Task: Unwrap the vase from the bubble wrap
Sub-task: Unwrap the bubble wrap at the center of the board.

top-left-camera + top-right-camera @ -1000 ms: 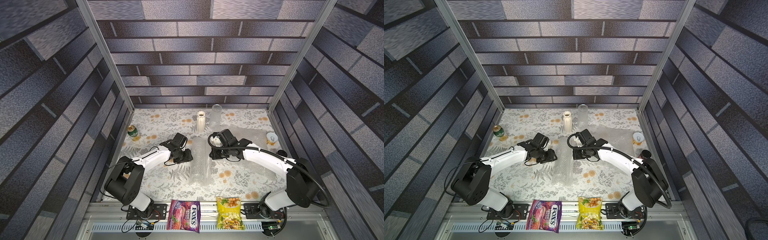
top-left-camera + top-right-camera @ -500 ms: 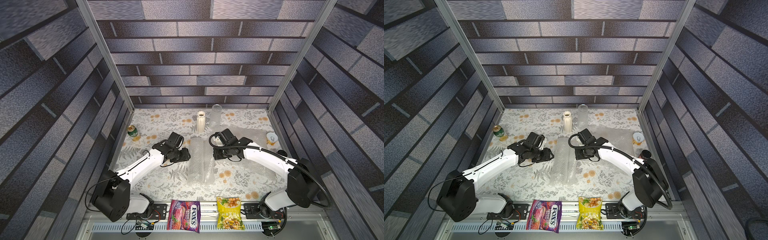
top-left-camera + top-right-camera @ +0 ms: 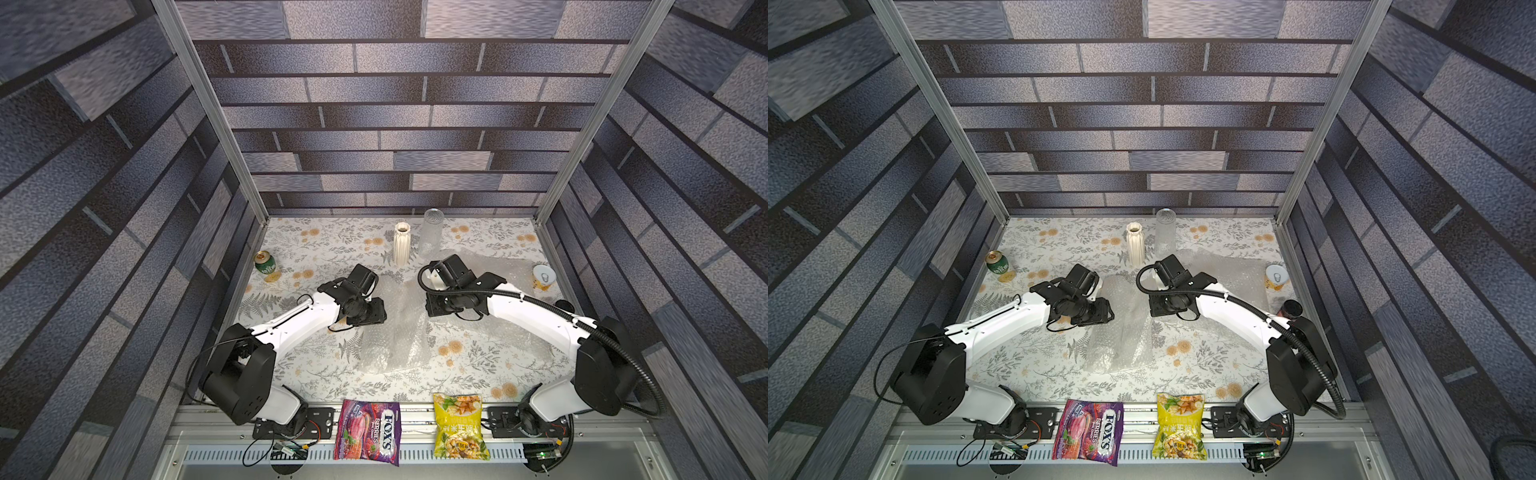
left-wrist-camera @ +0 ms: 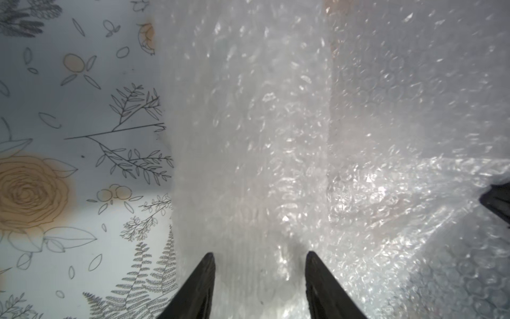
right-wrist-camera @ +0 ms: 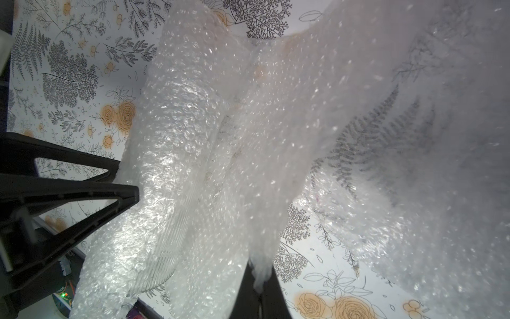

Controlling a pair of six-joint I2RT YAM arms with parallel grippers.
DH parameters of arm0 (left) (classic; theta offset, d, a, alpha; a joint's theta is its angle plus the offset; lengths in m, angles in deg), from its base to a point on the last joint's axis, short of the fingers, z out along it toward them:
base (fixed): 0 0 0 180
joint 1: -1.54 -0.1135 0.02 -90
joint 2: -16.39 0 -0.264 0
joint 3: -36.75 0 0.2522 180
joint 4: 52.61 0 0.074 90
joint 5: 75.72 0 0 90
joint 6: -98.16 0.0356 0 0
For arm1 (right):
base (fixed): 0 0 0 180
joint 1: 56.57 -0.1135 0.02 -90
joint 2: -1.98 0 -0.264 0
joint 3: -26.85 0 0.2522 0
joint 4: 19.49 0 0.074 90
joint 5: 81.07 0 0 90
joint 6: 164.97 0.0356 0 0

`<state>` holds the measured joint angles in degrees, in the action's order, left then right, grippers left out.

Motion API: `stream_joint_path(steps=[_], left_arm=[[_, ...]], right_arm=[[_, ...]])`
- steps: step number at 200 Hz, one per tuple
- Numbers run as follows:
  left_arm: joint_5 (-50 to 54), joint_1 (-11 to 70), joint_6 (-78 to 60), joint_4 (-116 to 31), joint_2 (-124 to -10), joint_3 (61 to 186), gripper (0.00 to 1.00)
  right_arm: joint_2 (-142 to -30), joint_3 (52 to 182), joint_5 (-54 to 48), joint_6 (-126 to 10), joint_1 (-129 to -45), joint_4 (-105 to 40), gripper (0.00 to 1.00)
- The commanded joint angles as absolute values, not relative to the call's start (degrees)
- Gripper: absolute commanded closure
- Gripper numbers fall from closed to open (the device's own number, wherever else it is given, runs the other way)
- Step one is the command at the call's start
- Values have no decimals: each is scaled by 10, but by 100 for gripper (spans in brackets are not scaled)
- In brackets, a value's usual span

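The bubble wrap (image 3: pixel 395 332) (image 3: pixel 1125 332) lies mid-table as a long roll. The vase is inside it, and its ribbed clear glass (image 5: pixel 165 234) shows through the wrap. My right gripper (image 5: pixel 260 272) (image 3: pixel 428 309) is shut on a fold of the wrap's loose sheet and holds it lifted off the table. My left gripper (image 4: pixel 259 254) (image 3: pixel 382 311) is open at the roll's left side. Its fingertips (image 5: pixel 129 192) rest against the wrapped vase, and ribbed glass shows between them.
A white ribbed vase (image 3: pixel 402 248) and a clear glass vase (image 3: pixel 431 232) stand at the back. Another bubble sheet (image 3: pixel 498 270) lies back right. There is a green can (image 3: pixel 264 262) at the left, a yellow cup (image 3: pixel 543 277) at the right, and two snack bags (image 3: pixel 368 432) (image 3: pixel 459 432) on the front rail.
The left arm has shifted its elbow and its gripper has risen slightly. The roll's near end has swung a little leftward. The right gripper has kept its hold.
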<state>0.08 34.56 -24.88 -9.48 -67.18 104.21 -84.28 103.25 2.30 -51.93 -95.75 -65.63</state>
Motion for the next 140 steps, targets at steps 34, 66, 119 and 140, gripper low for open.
stream_joint_path(steps=[34,66,119,140], left_arm=[[13,348,-226,-60,-683,1051,46],[6,348,-226,-68,-686,1056,46],[-1,360,-225,-75,-697,1078,46],[-4,363,-226,-80,-699,1079,46]], right_arm=[[-829,1043,45,-525,-954,-668,100],[-818,1046,60,-530,-953,-680,100],[-784,1043,111,-543,-953,-696,100],[-773,1040,128,-549,-952,-702,100]])
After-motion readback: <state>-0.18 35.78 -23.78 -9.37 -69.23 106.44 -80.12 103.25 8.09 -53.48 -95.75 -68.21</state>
